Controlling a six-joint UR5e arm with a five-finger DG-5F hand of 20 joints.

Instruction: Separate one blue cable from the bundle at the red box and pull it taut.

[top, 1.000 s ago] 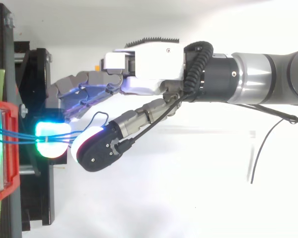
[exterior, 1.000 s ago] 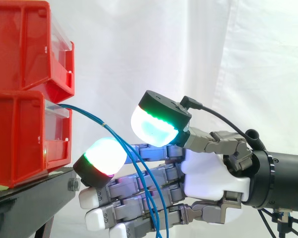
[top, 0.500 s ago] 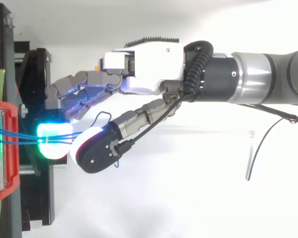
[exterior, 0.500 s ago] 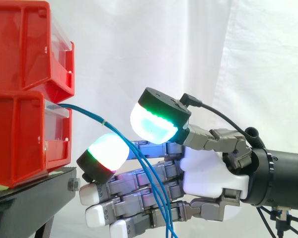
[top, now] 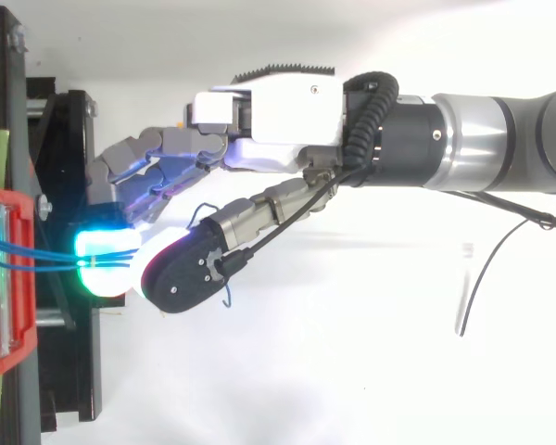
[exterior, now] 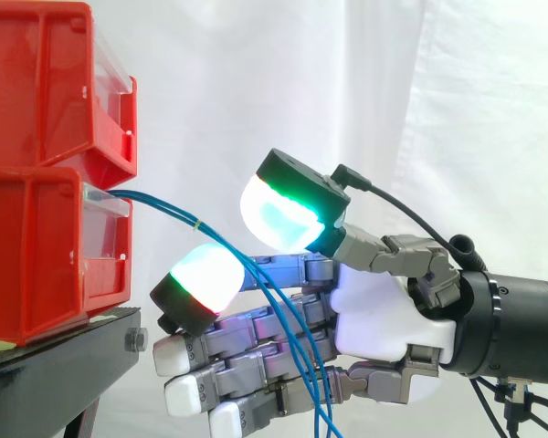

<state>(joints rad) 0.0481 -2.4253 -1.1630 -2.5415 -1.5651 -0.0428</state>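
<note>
White curtain (exterior: 457, 109) behind everything. At the left of the side view an upper red bin (exterior: 46, 82) sits on a lower red bin (exterior: 36, 255), both on a black stand (exterior: 55, 365).

The blue cables (exterior: 164, 205) come out of the lower bin's front as a tight bunch and slope down to the right. They pass through the gap between the thumb pad (exterior: 283, 214), glowing green, and the top finger's pad, then fan out across the fingers (exterior: 256, 351) and drop off the bottom edge.

As far as I can see the hand (exterior: 384, 310) isn't gripping anything. The fingers are curled round toward the thumb's side, the thumb is raised above them, and the pads aren't closed on the cables.

That gap shows from the side, but in the top view the thumb's black back sits right over it and blocks it. What the top view adds is the cables running side by side from the bin's edge to the glowing pad, plus a loose blue curl (top: 226, 295) poking out beside the thumb.

A small pale tie (exterior: 198, 223) wraps the bunch just ahead of the pads.
</note>
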